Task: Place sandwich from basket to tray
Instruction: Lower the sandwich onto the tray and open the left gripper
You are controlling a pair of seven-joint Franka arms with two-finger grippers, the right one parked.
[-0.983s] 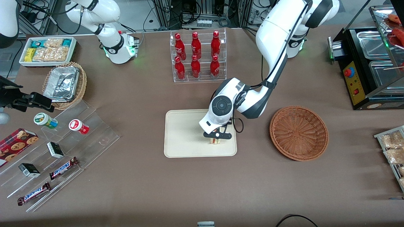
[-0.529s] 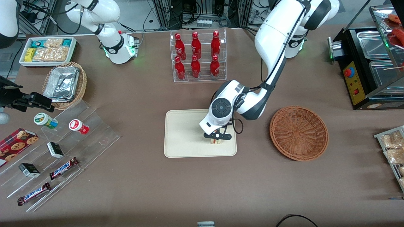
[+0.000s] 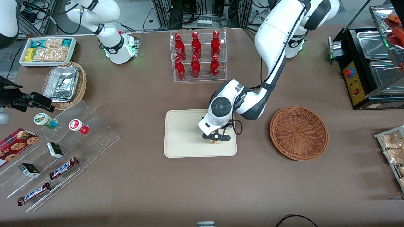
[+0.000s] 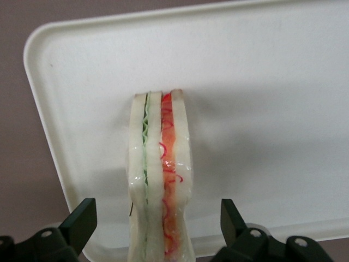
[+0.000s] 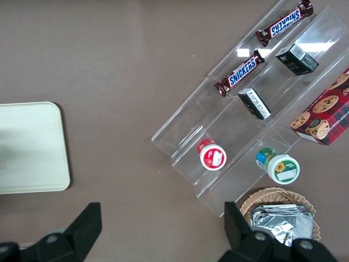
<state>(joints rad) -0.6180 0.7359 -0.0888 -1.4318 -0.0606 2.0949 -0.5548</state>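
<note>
The sandwich stands on its edge on the cream-white tray, near the tray's end toward the basket. In the left wrist view the sandwich shows white bread with green and red filling, resting on the tray. My left gripper is low over the tray and open; in the wrist view it straddles the sandwich, with a gap between each black finger and the bread. The reddish-brown wicker basket stands beside the tray, toward the working arm's end, with nothing in it.
A clear rack of red bottles stands farther from the front camera than the tray. Clear stepped shelves with snack bars and cups, a tan basket of foil trays and a white snack bin lie toward the parked arm's end. A black food warmer is at the working arm's end.
The wrist has shifted very slightly toward the parked arm's end. The sandwich stays in the same spot on the tray.
</note>
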